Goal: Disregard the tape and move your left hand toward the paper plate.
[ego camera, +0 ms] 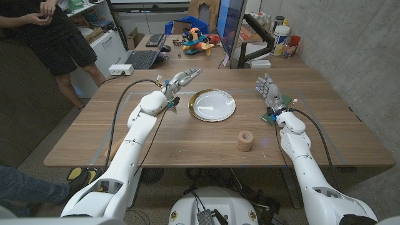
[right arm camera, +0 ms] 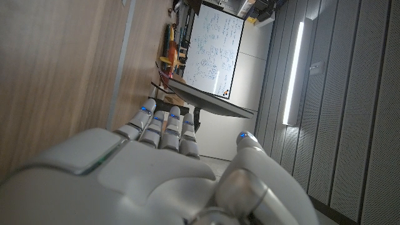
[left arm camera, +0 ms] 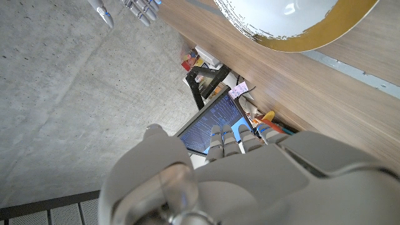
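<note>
Seen from the head camera, the left hand (ego camera: 183, 79) hovers over the wooden table (ego camera: 125, 131) just to the left of the paper plate (ego camera: 213, 104), fingers extended and apart, holding nothing; the plate, white with a gold rim, sits at the table's middle. The roll of tape (ego camera: 244, 140) stands nearer the robot and to the right, well apart from the hand, so a straight rightward move looks unlikely to disturb it; the likelier slip is a low fingertip catching the plate's rim and skating the light plate toward the far edge. The right hand (ego camera: 269, 88) stands open at the plate's right, empty, leaving bare wood between them. A person stands beyond the table's far left corner. From the left wrist, the hand (left arm camera: 231, 140) shows its palm with fingers straight, and the plate's gilt rim (left arm camera: 294, 39) lies close ahead. From the right wrist, the hand (right arm camera: 162, 131) rides beside the tabletop (right arm camera: 56, 69), fingers loosely extended, gripping nothing.
</note>
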Available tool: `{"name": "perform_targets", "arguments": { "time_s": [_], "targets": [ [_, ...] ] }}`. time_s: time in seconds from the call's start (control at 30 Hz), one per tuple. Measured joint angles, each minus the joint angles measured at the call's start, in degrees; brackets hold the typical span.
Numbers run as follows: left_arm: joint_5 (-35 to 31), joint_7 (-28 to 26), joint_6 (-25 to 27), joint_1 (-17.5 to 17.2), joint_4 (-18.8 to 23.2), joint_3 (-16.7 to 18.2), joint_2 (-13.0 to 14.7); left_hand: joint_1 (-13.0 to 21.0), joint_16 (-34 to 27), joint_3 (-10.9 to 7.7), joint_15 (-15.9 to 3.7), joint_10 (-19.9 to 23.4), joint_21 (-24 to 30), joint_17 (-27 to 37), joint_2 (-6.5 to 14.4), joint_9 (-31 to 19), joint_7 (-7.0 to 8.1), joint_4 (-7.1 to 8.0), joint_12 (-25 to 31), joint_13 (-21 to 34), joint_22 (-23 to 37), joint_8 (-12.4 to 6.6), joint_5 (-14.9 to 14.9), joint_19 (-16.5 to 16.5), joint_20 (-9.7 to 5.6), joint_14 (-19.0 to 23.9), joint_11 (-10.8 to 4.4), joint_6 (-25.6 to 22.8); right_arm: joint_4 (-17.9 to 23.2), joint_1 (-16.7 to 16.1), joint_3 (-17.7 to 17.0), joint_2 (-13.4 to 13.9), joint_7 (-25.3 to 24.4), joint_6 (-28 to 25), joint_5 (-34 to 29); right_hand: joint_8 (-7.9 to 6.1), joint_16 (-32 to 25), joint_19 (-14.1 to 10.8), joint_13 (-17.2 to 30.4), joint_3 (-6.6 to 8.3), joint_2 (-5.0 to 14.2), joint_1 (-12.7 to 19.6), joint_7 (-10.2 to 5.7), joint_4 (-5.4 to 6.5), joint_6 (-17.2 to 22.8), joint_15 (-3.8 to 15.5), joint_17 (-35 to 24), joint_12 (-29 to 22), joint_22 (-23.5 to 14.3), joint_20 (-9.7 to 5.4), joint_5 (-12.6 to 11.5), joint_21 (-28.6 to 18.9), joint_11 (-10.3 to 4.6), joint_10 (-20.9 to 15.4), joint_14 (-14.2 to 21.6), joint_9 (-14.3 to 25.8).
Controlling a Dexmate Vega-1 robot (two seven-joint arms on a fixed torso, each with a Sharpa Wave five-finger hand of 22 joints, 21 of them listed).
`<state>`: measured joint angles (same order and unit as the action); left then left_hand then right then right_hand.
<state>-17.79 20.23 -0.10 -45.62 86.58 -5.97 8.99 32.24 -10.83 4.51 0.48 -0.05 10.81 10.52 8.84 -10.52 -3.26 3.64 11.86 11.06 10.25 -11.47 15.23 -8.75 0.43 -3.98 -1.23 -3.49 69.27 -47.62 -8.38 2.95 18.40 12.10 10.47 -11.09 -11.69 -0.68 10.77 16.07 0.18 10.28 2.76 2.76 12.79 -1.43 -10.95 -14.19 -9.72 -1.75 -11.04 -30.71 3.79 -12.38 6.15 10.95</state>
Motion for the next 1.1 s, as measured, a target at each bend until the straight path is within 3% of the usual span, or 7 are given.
{"name": "perform_targets", "arguments": {
  "time_s": [1.1],
  "targets": [
    [-2.2,1.1,-0.1,1.7,-0.9,-2.3,0.1,0.5,0.0,-0.48,-0.20,-0.2,0.2,0.0,-0.1,0.0,0.21,0.00,0.0,0.0,0.0,0.00,-0.3,-0.3,0.30,-0.2,-0.22,-0.2,0.4,-0.6,-0.9,-0.2,-0.3,1.1,0.7,0.00,0.0,-0.6,0.0,-0.24,0.00,0.0,0.00,-0.24,0.0,0.03,0.0,0.2,0.0,0.02,0.0,0.9,0.32,-0.3,0.0,0.0]
  ]
}}
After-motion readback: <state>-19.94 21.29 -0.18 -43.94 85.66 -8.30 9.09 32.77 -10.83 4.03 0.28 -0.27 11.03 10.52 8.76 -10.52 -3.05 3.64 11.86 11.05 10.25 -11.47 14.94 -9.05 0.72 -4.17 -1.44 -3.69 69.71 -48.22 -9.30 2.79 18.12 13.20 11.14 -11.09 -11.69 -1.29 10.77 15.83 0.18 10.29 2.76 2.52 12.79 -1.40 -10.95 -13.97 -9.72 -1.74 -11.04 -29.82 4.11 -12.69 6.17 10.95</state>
